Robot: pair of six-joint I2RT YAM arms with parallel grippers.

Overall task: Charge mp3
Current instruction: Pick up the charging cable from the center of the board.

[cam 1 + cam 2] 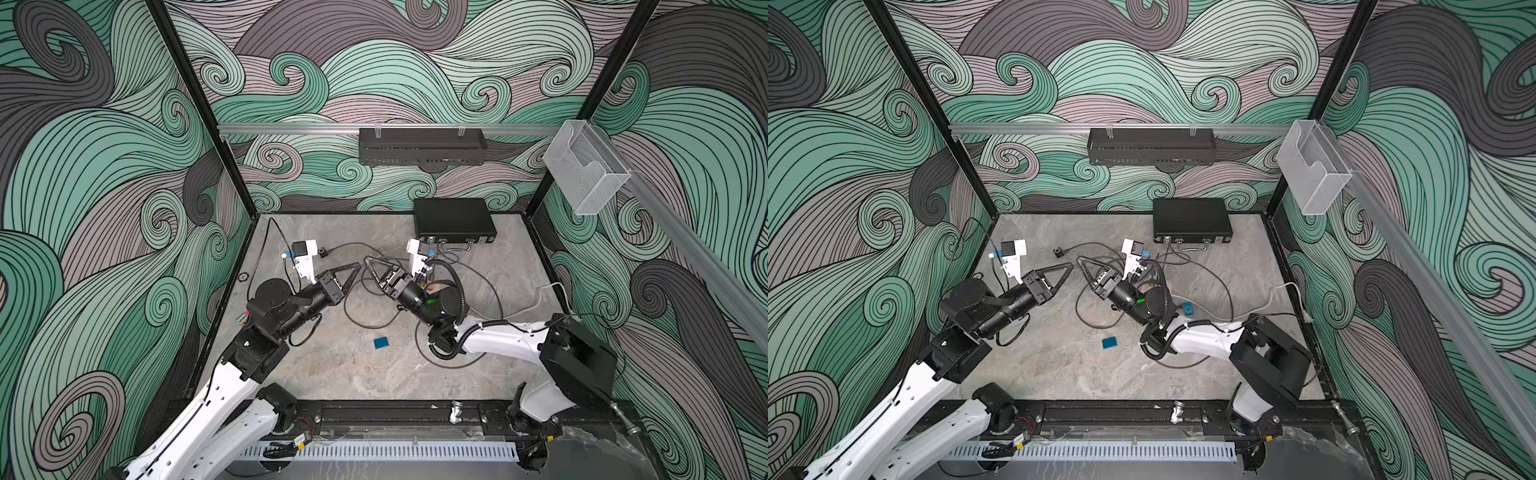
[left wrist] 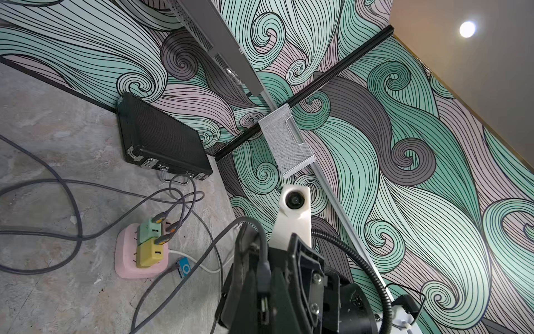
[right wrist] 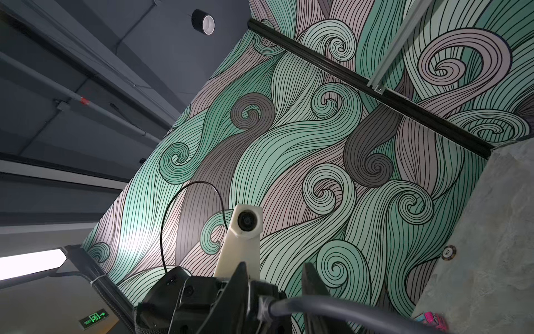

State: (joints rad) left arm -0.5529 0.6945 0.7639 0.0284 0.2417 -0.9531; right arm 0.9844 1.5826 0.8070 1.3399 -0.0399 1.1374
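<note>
Mp3 player: the small blue clip-on mp3 player (image 2: 183, 266) lies flat on the grey stone-look bench (image 1: 332, 374), right of its middle, just beside the pink power strip (image 2: 122, 260).
Hidden: in one top view the right arm hides the mp3 player (image 1: 1187, 308); in the other we see nearly all of it. A grey lead's end meets its edge, and we cannot tell whether it is plugged in.
Left gripper (image 1: 356, 266): fingers closed on the grey cable (image 2: 261, 260) near its plug, above the bench's middle.
Right gripper (image 1: 366, 259): tip almost meets the left one; we cannot tell whether its fingers press the plug.
Around: loose grey leads (image 2: 78, 215) loop across the bench beneath both grippers. A black ribbed case (image 1: 453, 220) sits at the far edge and a blue square pad (image 1: 381, 342) lies toward the near edge.
</note>
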